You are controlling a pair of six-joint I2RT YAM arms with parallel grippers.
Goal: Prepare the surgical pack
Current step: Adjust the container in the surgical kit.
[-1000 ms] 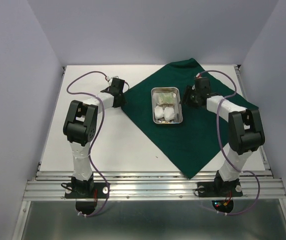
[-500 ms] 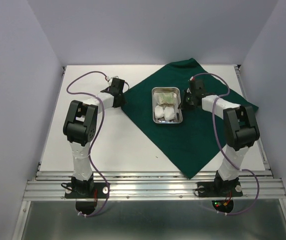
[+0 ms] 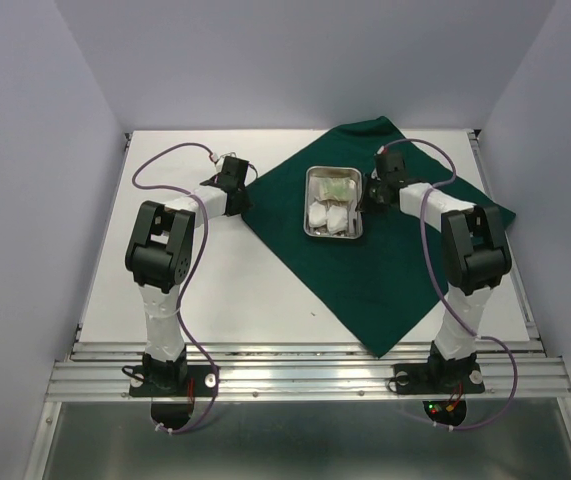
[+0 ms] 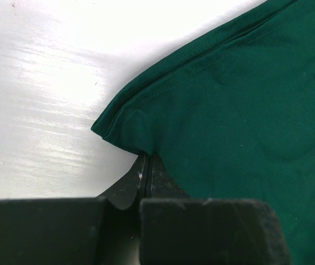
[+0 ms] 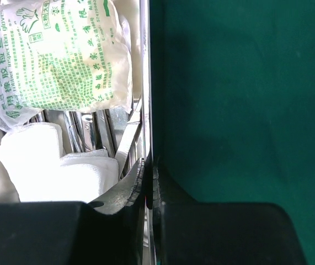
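Top external view: a large dark green cloth drape (image 3: 385, 270) lies spread cornerwise over the right half of the white worktop (image 3: 225, 280). Its far corner reaches the back edge and its near corner the front rail. A small rectangular shiny steel tray (image 3: 308, 203) stands on the drape, towards its far side and between the two arms.

Tray contents:
- A pale packet with green print (image 3: 336, 186) lies at the far end.
- White gauze pads (image 3: 327, 216) are heaped at the near end. Their number cannot be made out.

Right wrist view: the packet (image 5: 63, 55) lies flat against the tray's right wall (image 5: 145, 83), and the gauze (image 5: 52, 165) sits just beside it. Bright steel shafts (image 5: 85, 130) show between the two, partly covered. Whether they are forceps cannot be told with certainty.

Right tool (image 5: 148, 171): it is clenched on the tray's right rim, one finger inside the wall and one outside over the cloth. From above, this tool (image 3: 369, 196) sits against the tray's right side.

Left tool (image 4: 147, 161): it is clenched on the drape (image 4: 229, 110) at its left corner, where the hem is bunched and folded. Bare worktop (image 4: 47, 83) lies beyond the corner. From above, this tool (image 3: 239, 194) sits at the drape's left edge, well apart from the tray.
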